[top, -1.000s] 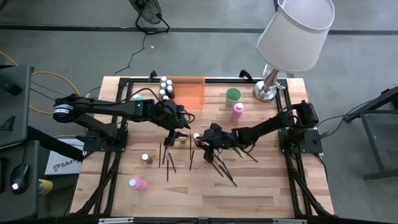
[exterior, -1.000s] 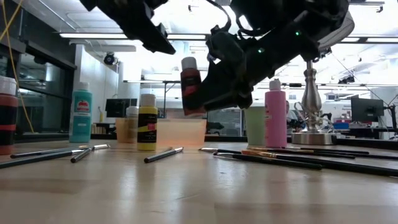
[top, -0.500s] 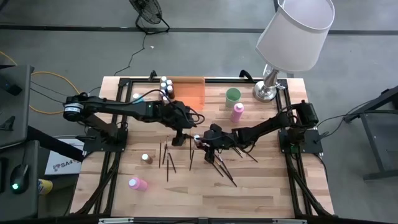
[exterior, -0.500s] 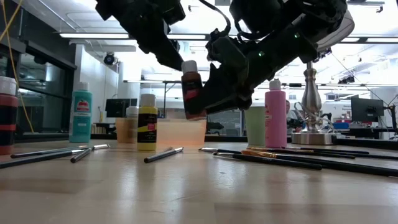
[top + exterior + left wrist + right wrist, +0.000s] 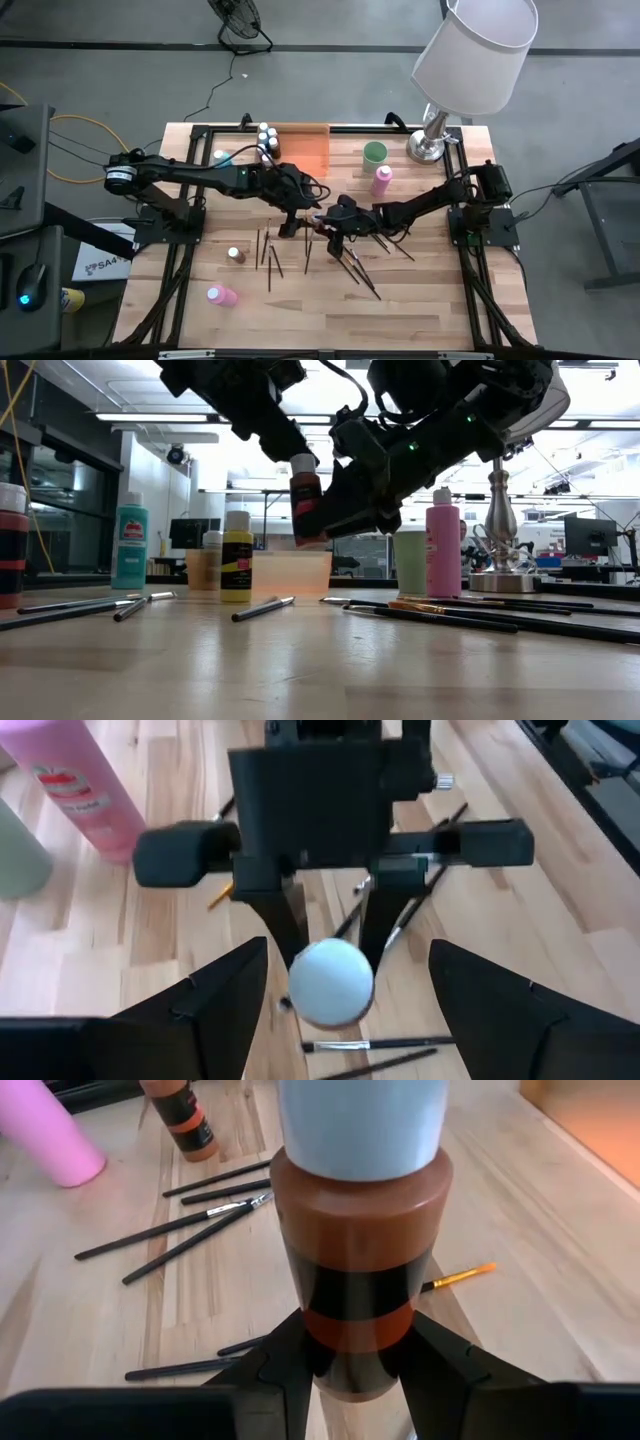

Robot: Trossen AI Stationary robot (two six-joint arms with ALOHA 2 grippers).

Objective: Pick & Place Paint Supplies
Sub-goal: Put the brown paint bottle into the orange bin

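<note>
Paint supplies lie spread over your pale wooden slat table [image 5: 420,300], and the translucent orange tray [image 5: 305,150] at its far edge is your landmark. Largest of them, the tall pink bottle [image 5: 381,179] stands upright to the right of the tray, near the pale green cup [image 5: 374,153]. A cluster of small white-capped bottles [image 5: 266,139] stands just left of the tray. In front of the tray, your right gripper [image 5: 322,224] is clenched around a brown white-capped paint bottle [image 5: 306,500], holding it upright above the table. Your left gripper [image 5: 296,213] sits beside that bottle's cap with its fingers [image 5: 215,1000] spread wide, grasping nothing. Thin dark paintbrushes [image 5: 270,255] lie scattered farther in front of the tray.
</note>
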